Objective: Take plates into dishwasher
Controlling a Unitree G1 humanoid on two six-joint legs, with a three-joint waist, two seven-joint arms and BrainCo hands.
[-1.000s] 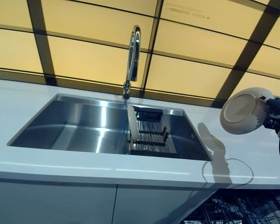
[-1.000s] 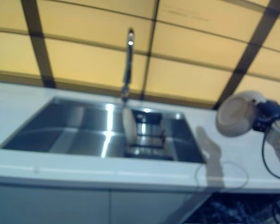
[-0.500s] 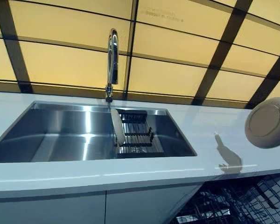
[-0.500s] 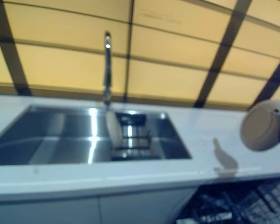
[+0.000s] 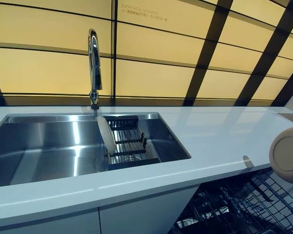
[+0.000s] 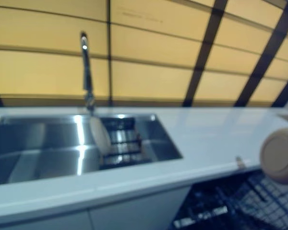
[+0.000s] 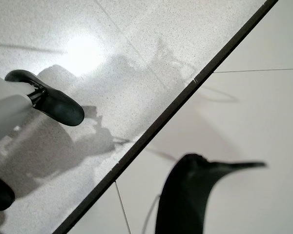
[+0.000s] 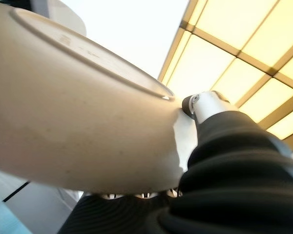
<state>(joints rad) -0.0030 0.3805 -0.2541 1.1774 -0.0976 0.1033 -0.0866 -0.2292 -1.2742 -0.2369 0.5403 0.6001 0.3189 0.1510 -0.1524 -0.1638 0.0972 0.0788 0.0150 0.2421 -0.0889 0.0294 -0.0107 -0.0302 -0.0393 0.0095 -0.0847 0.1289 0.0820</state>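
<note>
A beige plate hangs on edge at the far right, in front of the counter's edge and above the open dishwasher's dark wire rack. My right hand is shut on it: in the right wrist view the thumb presses on the rim of the plate. A second pale plate stands on edge in the black drying rack inside the steel sink. My left hand shows only in its wrist view, hanging over the floor with relaxed fingers, holding nothing.
A tall chrome faucet rises behind the sink. The white counter runs right of the sink. White cabinet doors sit under it, left of the dishwasher. Yellow panels with dark frames form the back wall.
The camera has swung to the right. The held plate has moved from above the counter to in front of its edge, over the dishwasher rack.
</note>
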